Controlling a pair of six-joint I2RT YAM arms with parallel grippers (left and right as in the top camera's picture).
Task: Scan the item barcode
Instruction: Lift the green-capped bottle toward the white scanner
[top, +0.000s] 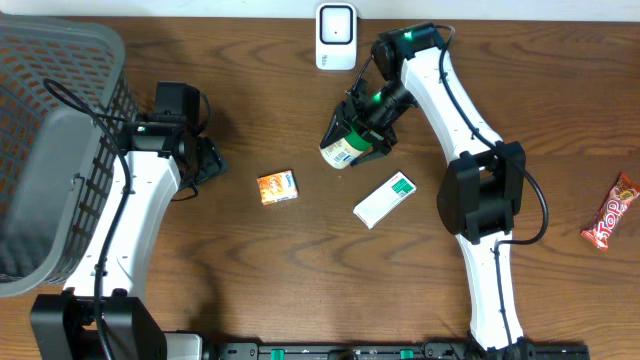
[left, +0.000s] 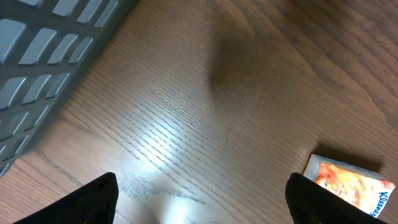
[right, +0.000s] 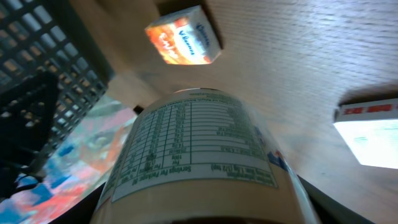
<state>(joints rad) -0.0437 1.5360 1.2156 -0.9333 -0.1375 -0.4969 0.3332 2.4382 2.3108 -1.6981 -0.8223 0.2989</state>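
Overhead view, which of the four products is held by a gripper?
The cream-labelled bottle, clamped in the right gripper. The orange tissue pack, white-and-green box and red candy bar lie free on the table.

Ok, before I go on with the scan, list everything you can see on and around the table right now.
scanner: one, white, centre of the table's far edge
bottle: one, pale printed label, tilted, held just in front of the scanner
tissue pack: one, orange, mid-table, left of the bottle
box: one, white and green, lying flat near the bottle
snack bar: one, red, far right
basket: one, grey, far left
table: one, brown wood
left gripper: one, black, open and empty, beside the basket
right gripper: one, black, shut on the bottle
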